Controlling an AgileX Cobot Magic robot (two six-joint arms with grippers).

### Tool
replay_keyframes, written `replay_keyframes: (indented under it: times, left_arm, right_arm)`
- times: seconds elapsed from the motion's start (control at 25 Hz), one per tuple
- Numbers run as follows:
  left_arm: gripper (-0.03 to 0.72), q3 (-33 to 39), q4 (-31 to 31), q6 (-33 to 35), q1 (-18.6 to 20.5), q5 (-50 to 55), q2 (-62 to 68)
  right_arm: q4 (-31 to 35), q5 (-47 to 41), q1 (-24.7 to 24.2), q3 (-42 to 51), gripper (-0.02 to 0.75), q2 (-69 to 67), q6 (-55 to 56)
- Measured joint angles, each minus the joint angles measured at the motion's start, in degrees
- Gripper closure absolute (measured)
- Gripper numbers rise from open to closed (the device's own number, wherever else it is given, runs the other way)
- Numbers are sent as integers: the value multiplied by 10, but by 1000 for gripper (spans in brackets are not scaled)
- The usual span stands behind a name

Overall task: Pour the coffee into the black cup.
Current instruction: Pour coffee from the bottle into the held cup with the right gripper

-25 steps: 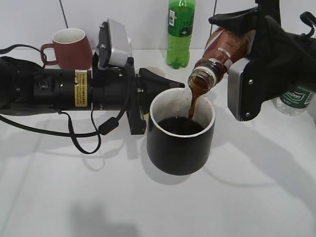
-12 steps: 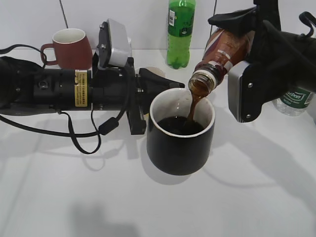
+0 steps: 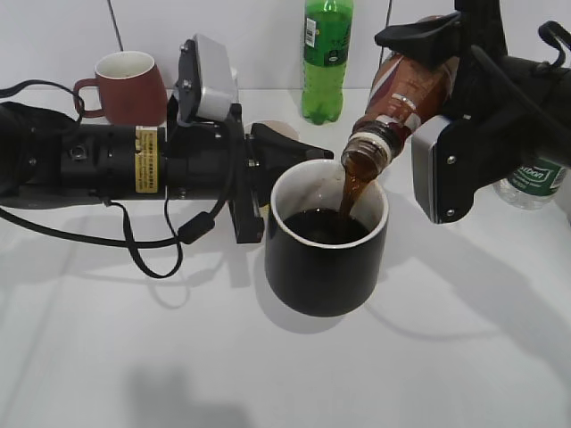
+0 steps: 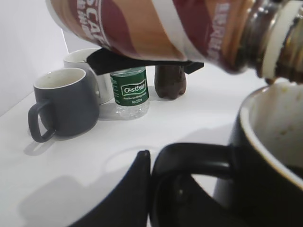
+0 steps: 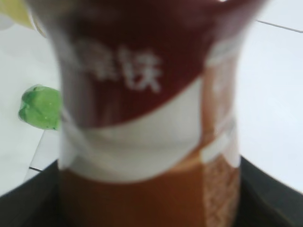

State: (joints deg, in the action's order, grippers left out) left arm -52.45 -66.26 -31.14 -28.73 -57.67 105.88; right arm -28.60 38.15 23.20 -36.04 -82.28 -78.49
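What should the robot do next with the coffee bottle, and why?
Probably keep the coffee bottle tipped and steady a little longer. A brown stream runs from its mouth into the black cup, which looks only part full, with bare pale wall above the coffee. The right gripper holds the bottle, and the left gripper is at the cup's handle.

The curvy brown plastic coffee bottle (image 3: 406, 89) in the right tool (image 3: 446, 98) has tipped slightly steeper, its mouth shifting a little toward that tool; the stream of dark brown coffee (image 3: 348, 192) now runs thicker into the glossy black ceramic cup (image 3: 326, 239).
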Motion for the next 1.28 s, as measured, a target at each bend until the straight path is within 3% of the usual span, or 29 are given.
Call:
replay_keyframes:
  times: [0.48, 0.72, 1.0, 1.28]
  left_arm:
    - [643, 0, 0, 1, 0, 2, 0]
    - [643, 0, 4, 1, 0, 2, 0]
    - [643, 0, 39, 2, 0, 3, 0]
    - [643, 0, 75, 2, 1, 4, 0]
  right_arm:
    - [0, 2, 0, 0, 211, 0, -24]
    - [2, 2, 0, 0, 211, 0, 29]
    - [-23, 4, 0, 0, 211, -1, 209]
    - [-40, 4, 0, 0, 211, -1, 486]
